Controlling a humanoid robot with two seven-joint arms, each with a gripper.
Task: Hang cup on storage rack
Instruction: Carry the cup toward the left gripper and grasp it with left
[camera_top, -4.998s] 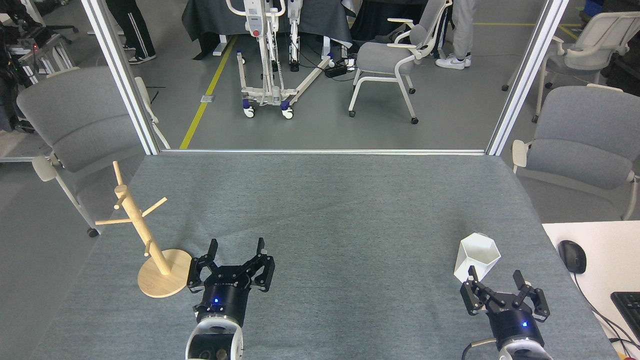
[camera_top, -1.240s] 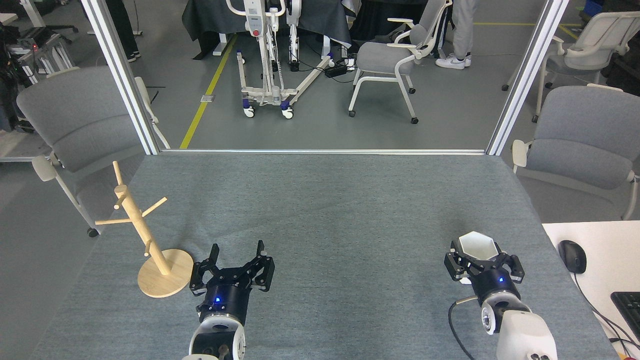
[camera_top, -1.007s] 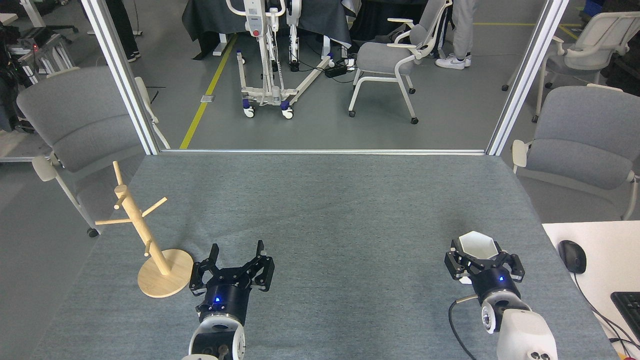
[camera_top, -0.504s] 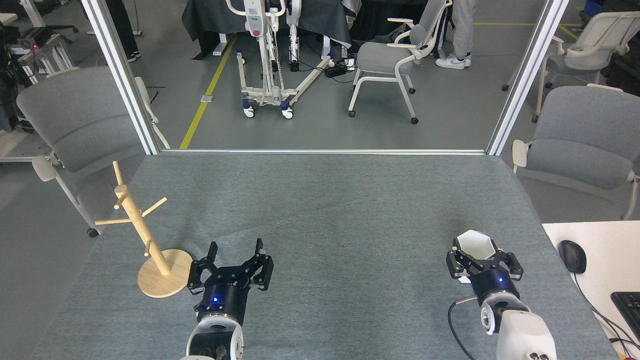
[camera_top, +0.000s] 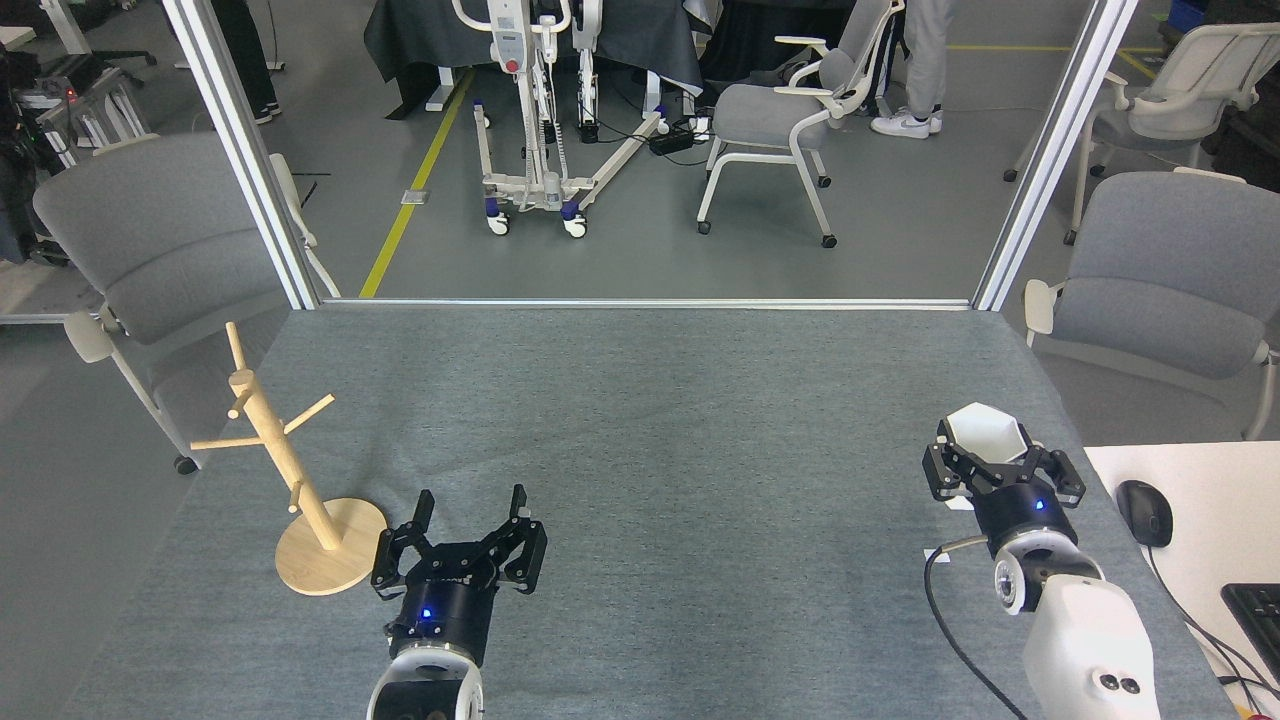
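Note:
The white faceted cup (camera_top: 985, 430) is held off the grey table, rim towards the far side, at the right of the head view. My right gripper (camera_top: 1000, 463) is shut on its lower body, so most of the cup below the rim is hidden. The light wooden storage rack (camera_top: 290, 480) stands upright near the table's left edge on its round base, with thin pegs angling out from the post. My left gripper (camera_top: 468, 505) hovers open just right of the rack's base, with nothing between its fingers.
The table (camera_top: 640, 420) is covered in grey cloth. A white desk at the right holds a black mouse (camera_top: 1144, 512) and a keyboard (camera_top: 1255, 610). Grey chairs (camera_top: 1170, 270) stand beside both table sides. Metal frame posts (camera_top: 1050, 150) rise at the far corners.
My right gripper closed on the cup and has lifted it up and to the right, away from where it stood. My left gripper stayed open and drew back slightly.

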